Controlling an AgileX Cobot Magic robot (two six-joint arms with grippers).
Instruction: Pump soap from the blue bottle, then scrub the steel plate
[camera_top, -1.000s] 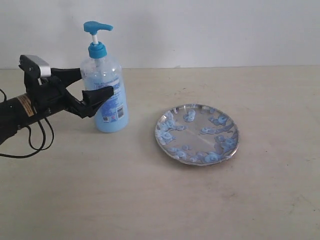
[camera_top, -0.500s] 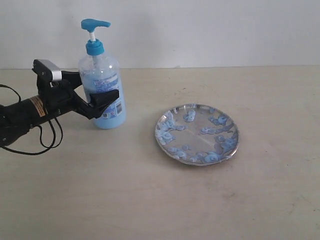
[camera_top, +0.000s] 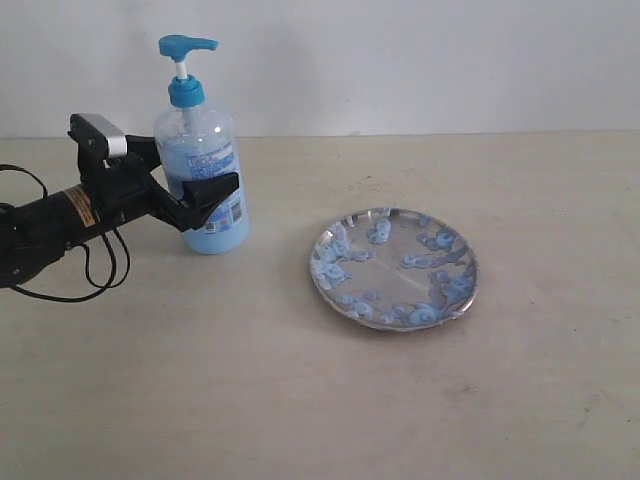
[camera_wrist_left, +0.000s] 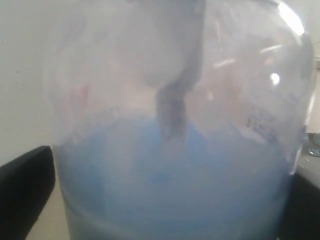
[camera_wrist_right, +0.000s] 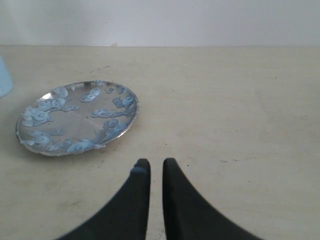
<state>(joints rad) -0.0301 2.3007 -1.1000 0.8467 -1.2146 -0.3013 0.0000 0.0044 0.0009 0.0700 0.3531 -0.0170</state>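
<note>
Pumping comes first: left gripper (camera_top: 198, 178) has its open jaws around the tall clear blue-capped bottle (camera_top: 195, 135) near the round steel plate (camera_top: 390, 250); right gripper (camera_wrist_right: 155, 167), nearly closed, empty, should press its pump (camera_top: 185, 45).

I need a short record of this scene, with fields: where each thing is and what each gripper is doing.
bottle: standing on the table, left of the plate, pump head up
plate: flat on the table, apart from the bottle
soap blobs: scattered over the plate
left gripper: open around the bottle's body
right gripper: nearly shut, empty, away from the plate
</note>
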